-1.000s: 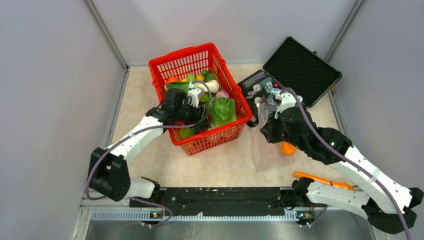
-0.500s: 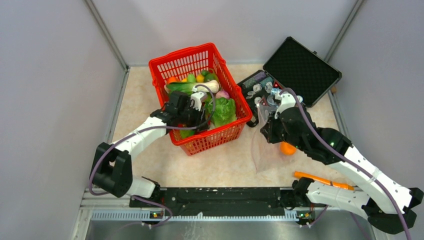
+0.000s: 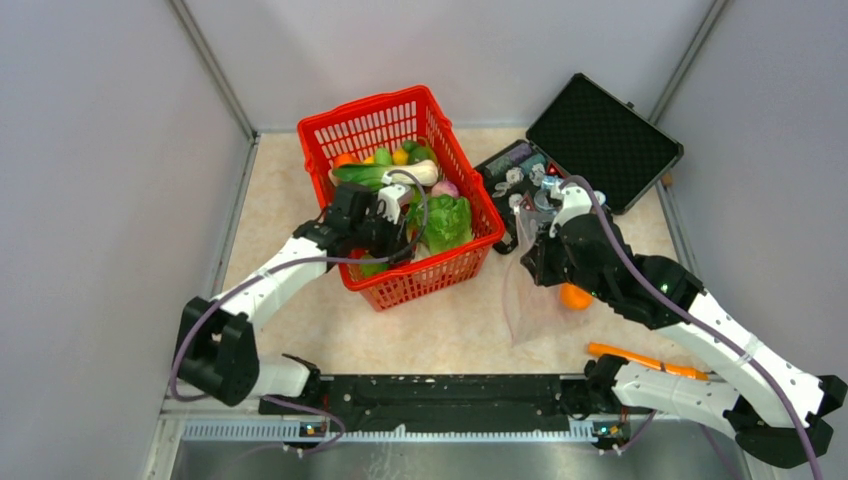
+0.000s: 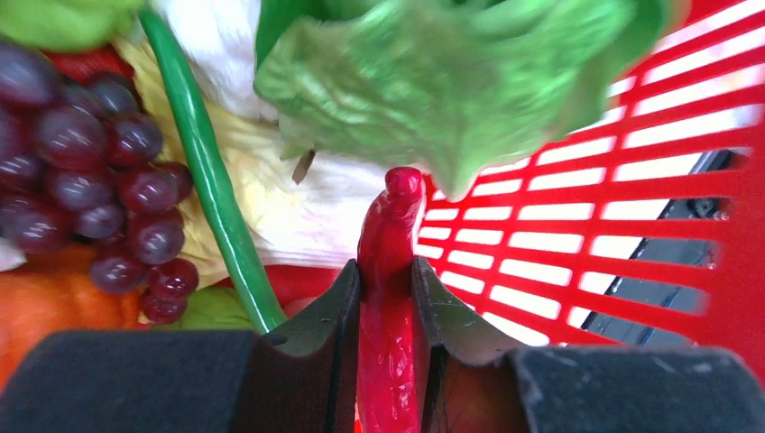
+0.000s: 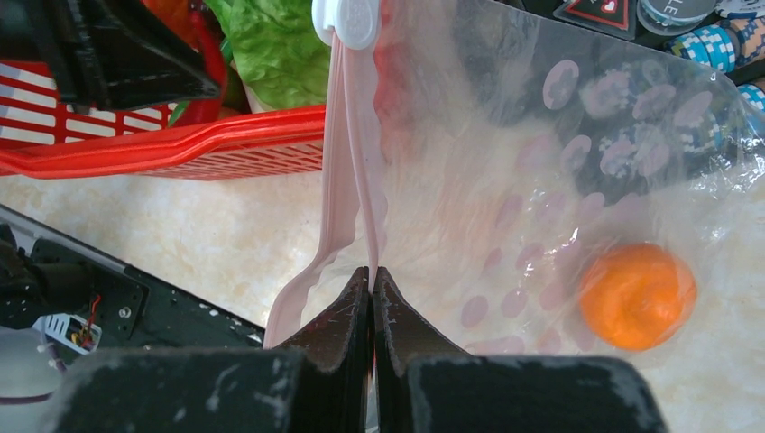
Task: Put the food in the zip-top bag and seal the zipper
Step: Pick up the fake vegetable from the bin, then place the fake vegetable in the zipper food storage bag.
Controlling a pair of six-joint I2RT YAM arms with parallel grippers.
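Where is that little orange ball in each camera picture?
Top external: the orange ball is right of centre, right of the basket.
Left wrist: not in it.
Right wrist: lower right, inside the clear bag.
Shared landmark: the red basket, in all three.

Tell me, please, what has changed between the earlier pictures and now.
The left tool closed its jaws on the chili inside the basket; its arm barely shifted. The rest stayed as it was: the right tool stays shut on the zipper of the bag, and the orange lies inside the bag.
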